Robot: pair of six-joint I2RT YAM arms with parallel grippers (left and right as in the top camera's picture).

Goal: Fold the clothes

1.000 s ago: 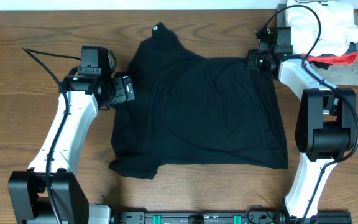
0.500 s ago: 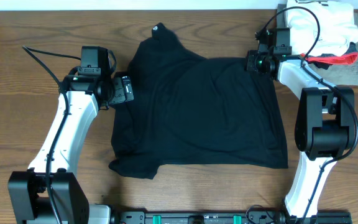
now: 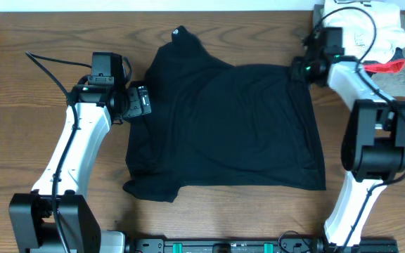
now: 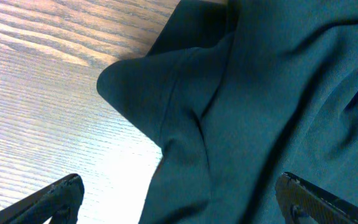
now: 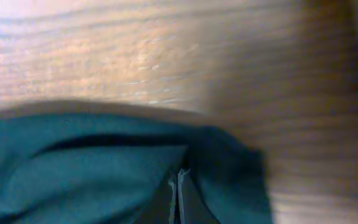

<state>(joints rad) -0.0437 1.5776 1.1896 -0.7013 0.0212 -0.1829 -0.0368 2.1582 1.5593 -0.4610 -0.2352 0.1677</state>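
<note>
A: Left claw (image 3: 142, 100)?
B: Released, fingers (image 4: 58, 194) spread wide, at the left edge of the black T-shirt (image 3: 223, 126), a sleeve fold just ahead.
A: Shirt position?
B: Spread mostly flat on the wooden counter (image 3: 20, 140), between both arms; one sleeve pointing to the far edge, another bunched near-left.
A: Right claw (image 3: 302, 69)?
B: At the shirt's upper right corner. Wrist view blurred; clenched on the corner.

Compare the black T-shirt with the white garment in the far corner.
The black T-shirt lies spread out centrally; the white garment is bunched up at the far right corner. The T-shirt rests on the table; the white garment sits on a grey folded garment. The T-shirt covers far more area. Both are soft cloth.
</note>
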